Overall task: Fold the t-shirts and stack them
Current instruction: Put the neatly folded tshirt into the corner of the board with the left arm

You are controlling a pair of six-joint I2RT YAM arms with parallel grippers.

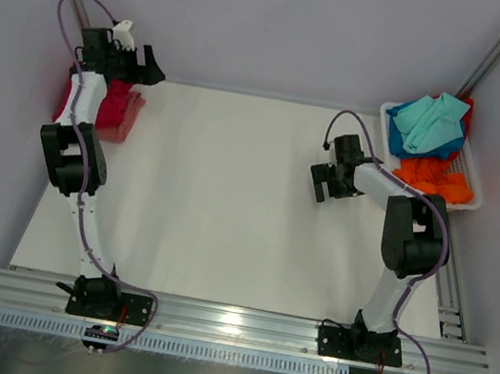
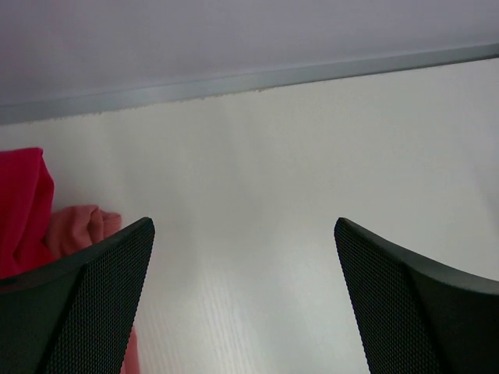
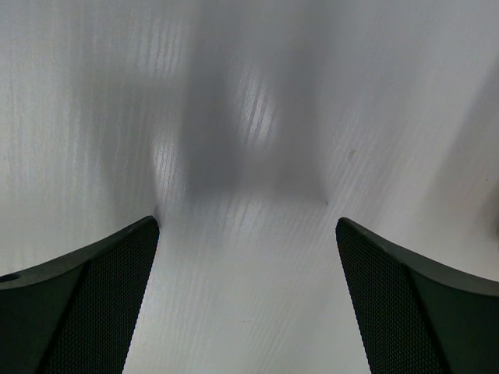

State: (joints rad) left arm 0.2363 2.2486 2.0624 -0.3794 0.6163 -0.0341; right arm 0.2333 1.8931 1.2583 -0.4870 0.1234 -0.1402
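A crimson t-shirt (image 1: pixel 109 104) lies folded on a salmon pink one (image 1: pixel 126 122) at the table's far left; both show at the left edge of the left wrist view, crimson (image 2: pixel 19 206) over pink (image 2: pixel 78 226). My left gripper (image 1: pixel 145 67) hovers open just beyond that stack, nothing between its fingers (image 2: pixel 93 296). A teal t-shirt (image 1: pixel 431 122), a blue one (image 1: pixel 397 135) and orange ones (image 1: pixel 436 178) sit piled in the white basket (image 1: pixel 471 168) at the far right. My right gripper (image 1: pixel 323 183) hangs open over bare table left of the basket, its fingers (image 3: pixel 86 304) empty.
Grey walls enclose the table on the left, back and right. A metal rail (image 1: pixel 236 322) runs along the near edge where both arm bases are bolted. The right arm's elbow (image 1: pixel 413 237) stands just in front of the basket.
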